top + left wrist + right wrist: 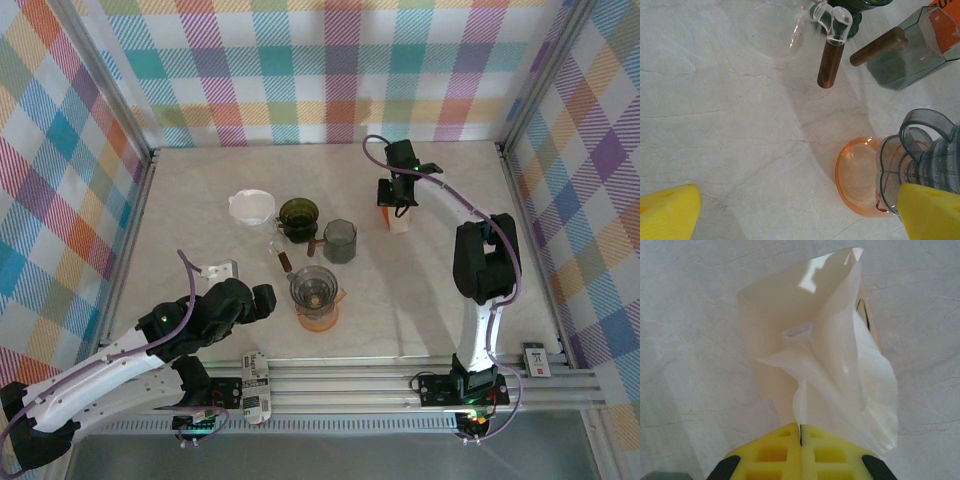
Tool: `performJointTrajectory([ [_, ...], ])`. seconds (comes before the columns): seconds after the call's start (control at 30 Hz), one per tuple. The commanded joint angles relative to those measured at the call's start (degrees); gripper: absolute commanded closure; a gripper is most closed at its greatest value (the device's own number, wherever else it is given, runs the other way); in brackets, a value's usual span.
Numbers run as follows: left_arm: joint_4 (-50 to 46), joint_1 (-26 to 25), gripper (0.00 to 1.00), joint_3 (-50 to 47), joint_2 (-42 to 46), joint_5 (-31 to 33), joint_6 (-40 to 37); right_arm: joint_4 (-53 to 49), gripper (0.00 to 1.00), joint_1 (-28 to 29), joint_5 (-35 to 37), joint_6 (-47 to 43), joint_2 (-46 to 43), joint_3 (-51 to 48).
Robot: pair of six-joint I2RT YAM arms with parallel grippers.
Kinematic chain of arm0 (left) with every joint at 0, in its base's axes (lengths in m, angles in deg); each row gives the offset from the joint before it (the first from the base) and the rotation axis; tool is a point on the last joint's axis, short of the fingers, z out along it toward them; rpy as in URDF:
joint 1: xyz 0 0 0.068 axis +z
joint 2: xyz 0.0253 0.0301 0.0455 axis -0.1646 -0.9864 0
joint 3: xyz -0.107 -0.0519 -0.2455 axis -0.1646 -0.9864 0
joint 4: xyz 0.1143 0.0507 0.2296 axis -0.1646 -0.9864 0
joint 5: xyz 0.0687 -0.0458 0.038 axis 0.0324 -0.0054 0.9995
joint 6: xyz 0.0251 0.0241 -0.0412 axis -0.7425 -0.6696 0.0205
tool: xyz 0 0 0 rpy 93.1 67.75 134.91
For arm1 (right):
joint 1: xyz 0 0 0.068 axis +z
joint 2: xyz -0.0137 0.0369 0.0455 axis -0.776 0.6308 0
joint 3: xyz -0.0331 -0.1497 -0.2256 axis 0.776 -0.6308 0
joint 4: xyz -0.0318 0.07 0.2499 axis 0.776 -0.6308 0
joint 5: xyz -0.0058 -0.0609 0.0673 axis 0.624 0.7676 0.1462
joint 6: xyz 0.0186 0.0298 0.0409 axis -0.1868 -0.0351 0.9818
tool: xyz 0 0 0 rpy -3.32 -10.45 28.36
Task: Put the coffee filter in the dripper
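My right gripper [801,427] is shut on a fold of a white paper coffee filter [850,370], which stands crumpled out of its cream package [775,305]. From above, this gripper [399,203] hangs over the package [399,222] at the far right of the table. A smoky grey dripper [313,286] sits on an orange glass server near the middle front. My left gripper [262,298] is open just left of it. In the left wrist view its yellow fingers [667,212] frame bare table, with the dripper [930,155] and server [860,175] at the right.
Behind the dripper stand a clear white funnel [251,206], a dark green dripper [298,213] and a grey cup [339,240] with a wooden handle [877,46]. A brown handle [830,65] on a clear loop lies between them. Checkered walls enclose the table.
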Motion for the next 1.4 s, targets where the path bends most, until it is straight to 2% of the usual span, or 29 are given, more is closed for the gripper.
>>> performJointTrajectory([
  [0.0, -0.35, 0.42, 0.0, -0.67, 0.43, 1.37, 0.24, 0.62, 1.0, -0.11, -0.84, -0.44, -4.15, -1.81],
  [0.47, -0.01, 0.45, 0.0, -0.63, 0.44, 0.77, 0.47, 2.04, 1.0, 0.17, -4.08, 0.12, -13.66, -12.06],
  [0.9, -0.1, 0.6, 0.0, 0.33, 0.01, 0.14, 0.14, 1.46, 1.0, 2.06, -6.25, 2.6, -31.52, -27.19],
  [1.2, -0.63, 0.6, 0.0, 1.32, -0.53, -0.69, 0.21, -5.8, 1.0, 4.81, -10.74, 2.75, -46.43, -29.35],
  [1.37, -0.89, 0.57, 0.0, 1.71, -1.44, -1.13, 0.22, -11.86, 1.0, 10.75, -16.56, 0.65, -51.67, -24.85],
])
